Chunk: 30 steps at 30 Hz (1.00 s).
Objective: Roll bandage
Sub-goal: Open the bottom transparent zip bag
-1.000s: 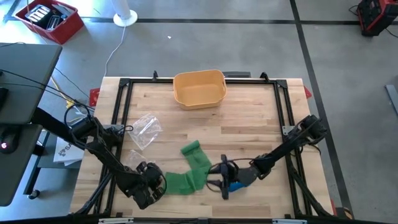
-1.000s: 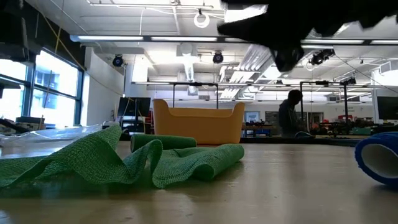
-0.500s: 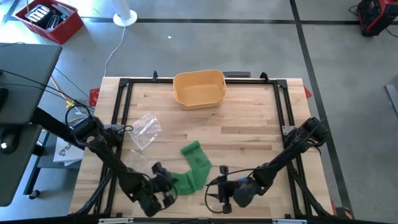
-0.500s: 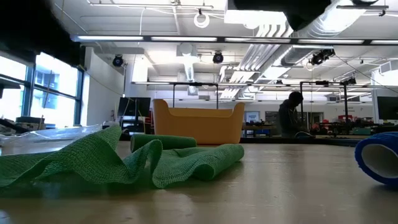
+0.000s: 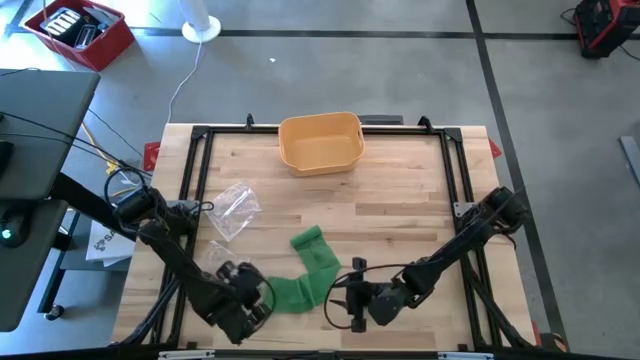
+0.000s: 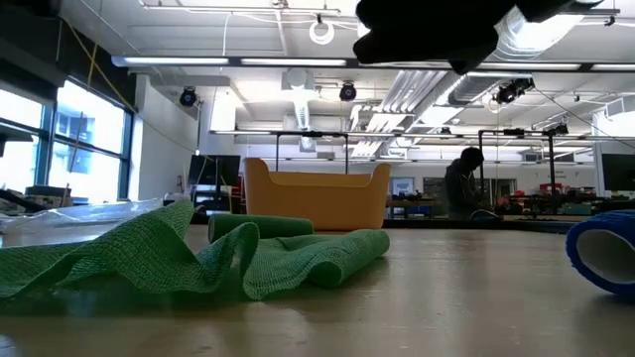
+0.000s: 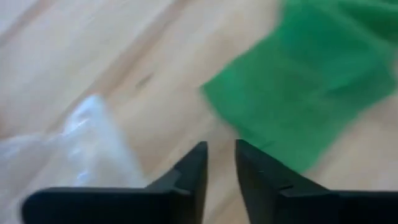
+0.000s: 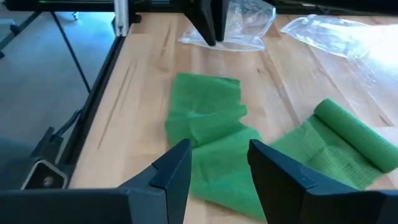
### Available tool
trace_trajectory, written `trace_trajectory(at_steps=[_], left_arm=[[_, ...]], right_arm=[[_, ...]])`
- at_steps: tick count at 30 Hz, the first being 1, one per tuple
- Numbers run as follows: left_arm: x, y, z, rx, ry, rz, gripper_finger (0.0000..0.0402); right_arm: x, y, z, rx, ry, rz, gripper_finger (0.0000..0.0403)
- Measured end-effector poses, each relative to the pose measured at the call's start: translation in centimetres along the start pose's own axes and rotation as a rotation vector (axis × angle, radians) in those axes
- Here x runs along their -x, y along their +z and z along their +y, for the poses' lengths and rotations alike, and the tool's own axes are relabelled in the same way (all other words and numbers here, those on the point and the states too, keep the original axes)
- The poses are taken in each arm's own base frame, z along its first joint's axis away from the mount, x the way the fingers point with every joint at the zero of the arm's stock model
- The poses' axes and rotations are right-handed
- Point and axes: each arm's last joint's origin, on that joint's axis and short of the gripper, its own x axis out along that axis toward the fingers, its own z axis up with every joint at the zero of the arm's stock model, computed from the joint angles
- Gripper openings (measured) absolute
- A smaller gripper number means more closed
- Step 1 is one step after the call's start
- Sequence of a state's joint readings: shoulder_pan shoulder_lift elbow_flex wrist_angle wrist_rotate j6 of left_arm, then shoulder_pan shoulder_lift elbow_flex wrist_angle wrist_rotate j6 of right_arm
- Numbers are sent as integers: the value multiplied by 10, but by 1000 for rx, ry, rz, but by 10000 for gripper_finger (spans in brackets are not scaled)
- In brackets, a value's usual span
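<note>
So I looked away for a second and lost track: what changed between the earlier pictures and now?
The left gripper swung off the green bandage's loose end, then returned beside it, fingers slightly apart and empty. The right gripper stayed near the table's near edge, beside the bandage, jaws open. The bandage, the yellow basket and the plastic bag stayed put.
</note>
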<state>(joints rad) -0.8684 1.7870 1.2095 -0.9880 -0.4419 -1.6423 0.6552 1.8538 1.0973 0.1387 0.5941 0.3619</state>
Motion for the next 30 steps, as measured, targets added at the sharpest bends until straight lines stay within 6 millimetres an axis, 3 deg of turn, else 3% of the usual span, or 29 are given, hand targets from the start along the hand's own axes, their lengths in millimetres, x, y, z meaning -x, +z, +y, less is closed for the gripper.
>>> trace_trajectory(at_steps=[5, 9, 14, 20, 30], left_arm=[[-5, -14, 15, 82, 75, -7, 155], [-23, -25, 30, 112, 130, 51, 167], [-33, -31, 43, 120, 192, 74, 120], [-32, -31, 42, 59, 182, 80, 15], [-3, -34, 25, 5, 105, 7, 5]], right_arm=[[-2, 1, -3, -33, -8, 2, 154], [-1, 0, -2, -28, -7, 7, 154], [2, -2, 2, -36, 2, 13, 154], [2, -3, 2, -68, 0, 18, 154], [2, -6, 1, -57, -11, 42, 154]])
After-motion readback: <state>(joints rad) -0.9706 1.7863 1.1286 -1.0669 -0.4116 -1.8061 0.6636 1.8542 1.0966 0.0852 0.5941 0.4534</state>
